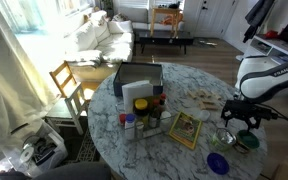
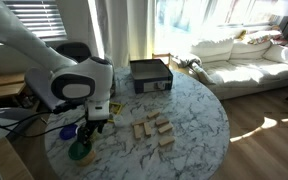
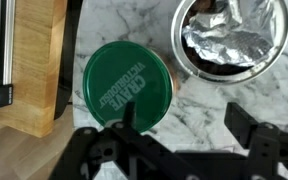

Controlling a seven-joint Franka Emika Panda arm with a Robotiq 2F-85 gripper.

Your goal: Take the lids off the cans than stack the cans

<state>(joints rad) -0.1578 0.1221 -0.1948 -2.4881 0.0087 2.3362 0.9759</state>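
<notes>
In the wrist view a green lid [image 3: 127, 85] with white lettering faces up on the marble table [image 3: 199, 95]; I cannot tell whether a can sits under it. A lidless silvery can [image 3: 229, 35] with crumpled foil inside stands just to its right. My gripper [image 3: 187, 125] is open above the marble. One finger [image 3: 130, 118] overlaps the green lid's near edge and the other stands over bare marble. In an exterior view the blue lid [image 1: 218, 163] lies near the table's edge, close to the green lid [image 1: 247, 142]. The green lid [image 2: 81, 151] also shows below the gripper [image 2: 89, 132].
A wooden board [image 3: 34, 60] lies left of the green lid. A black box [image 1: 137, 80], a cluster of bottles and jars [image 1: 144, 115], a framed card [image 1: 186, 128] and wooden blocks [image 1: 204, 98] share the round table. A wooden chair [image 1: 69, 85] stands beside it.
</notes>
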